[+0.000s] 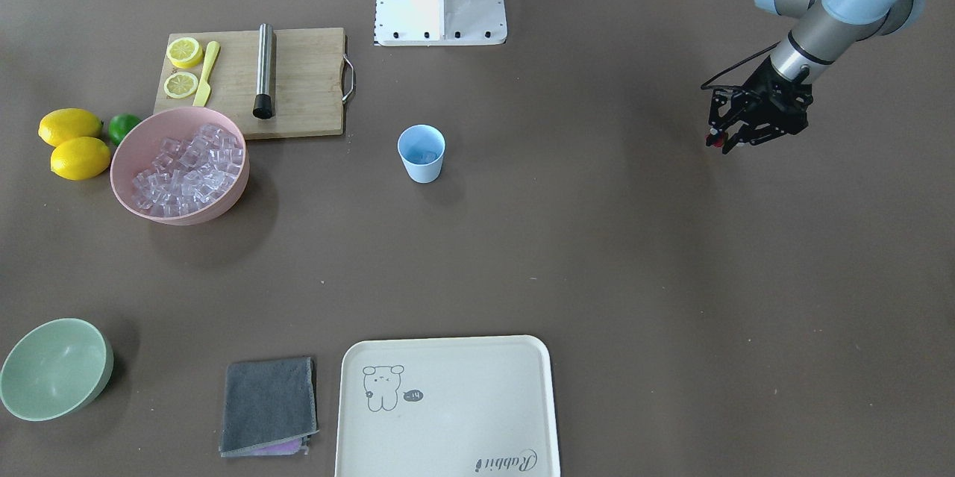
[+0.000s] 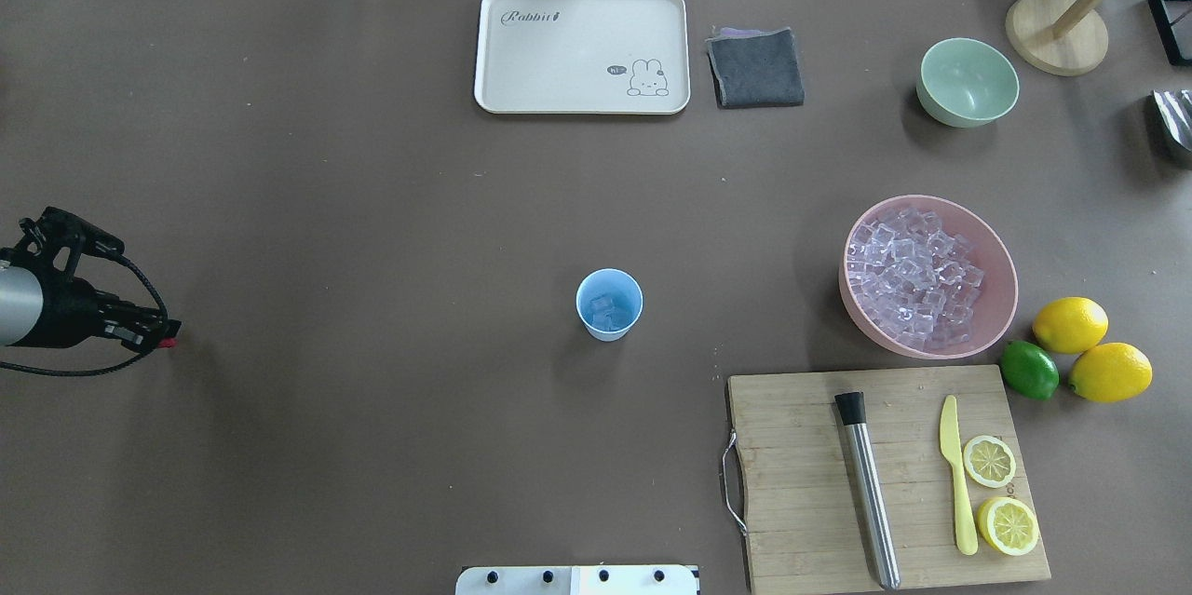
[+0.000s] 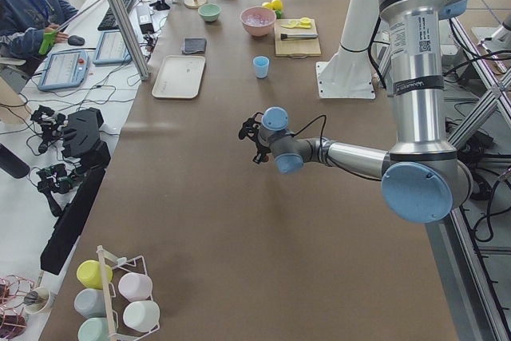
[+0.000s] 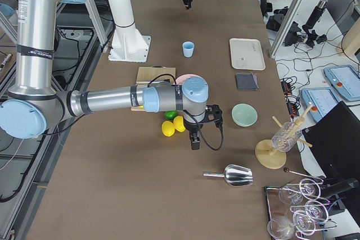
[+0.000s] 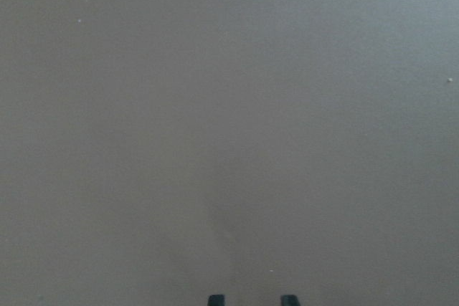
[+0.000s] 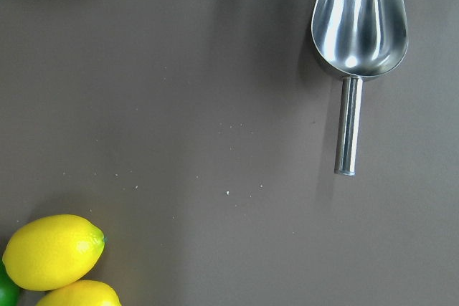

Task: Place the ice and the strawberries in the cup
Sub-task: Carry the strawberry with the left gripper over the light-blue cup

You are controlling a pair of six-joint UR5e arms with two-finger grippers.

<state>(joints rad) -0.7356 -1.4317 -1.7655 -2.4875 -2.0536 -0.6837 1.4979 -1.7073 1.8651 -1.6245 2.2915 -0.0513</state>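
The light-blue cup (image 2: 609,304) stands upright mid-table, also in the front view (image 1: 421,154), with a few ice cubes (image 2: 605,312) inside. Many more ice cubes (image 2: 917,283) fill the pink bowl (image 2: 1001,297). No strawberry shows clearly. My left gripper (image 2: 166,340) hovers far to the cup's left, over bare table. A small red spot sits at its tip in the front view (image 1: 718,141). The fingertips (image 5: 216,299) stand a little apart, closed on something small. My right gripper (image 4: 195,139) hangs beside the lemons, seen only from the side, so I cannot tell its state.
A metal scoop (image 6: 358,26) lies on the table below the right wrist. Two lemons (image 2: 1071,325) and a lime (image 2: 1029,370) sit by the pink bowl. A cutting board (image 2: 801,474) holds a muddler, a knife and lemon halves. A tray (image 2: 582,50), a grey cloth (image 2: 755,67) and a green bowl (image 2: 967,83) stand at the far side.
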